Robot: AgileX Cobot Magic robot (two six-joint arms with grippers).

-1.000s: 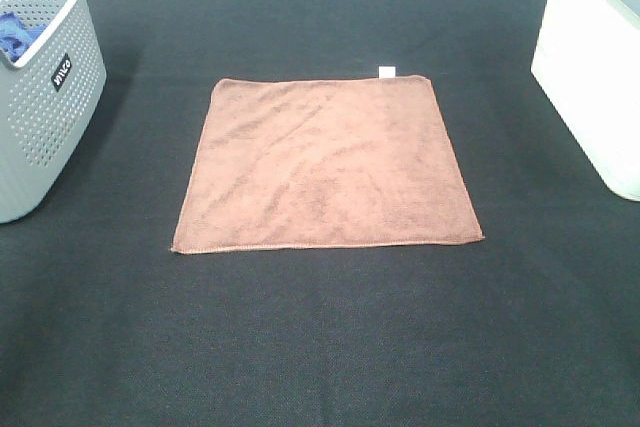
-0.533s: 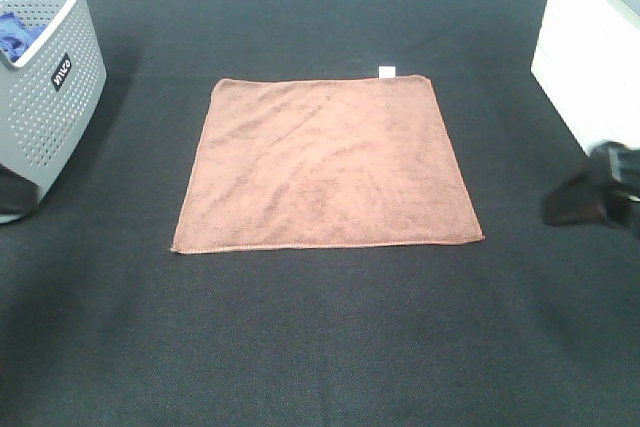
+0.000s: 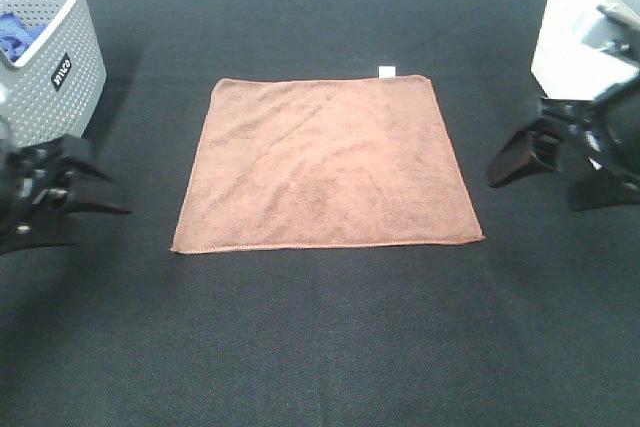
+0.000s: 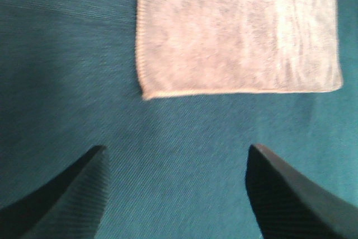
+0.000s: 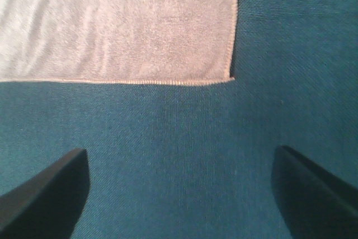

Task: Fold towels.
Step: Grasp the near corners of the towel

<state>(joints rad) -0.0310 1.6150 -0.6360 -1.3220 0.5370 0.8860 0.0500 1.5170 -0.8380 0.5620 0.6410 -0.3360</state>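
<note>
A brown towel (image 3: 325, 162) lies flat and unfolded on the black table, with a small white tag (image 3: 387, 71) at its far edge. My left gripper (image 3: 105, 190) is open and empty, low at the left, short of the towel's near left corner (image 4: 146, 94). My right gripper (image 3: 545, 179) is open and empty at the right, short of the near right corner (image 5: 230, 78). Both wrist views show the towel pale, with dark fingertips (image 4: 89, 163) (image 5: 67, 166) spread wide over bare cloth.
A grey perforated basket (image 3: 50, 87) with a blue cloth inside stands at the far left. A white bin (image 3: 590, 57) stands at the far right, just behind my right arm. Black cloth (image 3: 320, 337) covers the table.
Both arms have come into view from the sides. The right gripper moved left toward the towel, the left gripper moved right past the basket. The towel has not moved.
</note>
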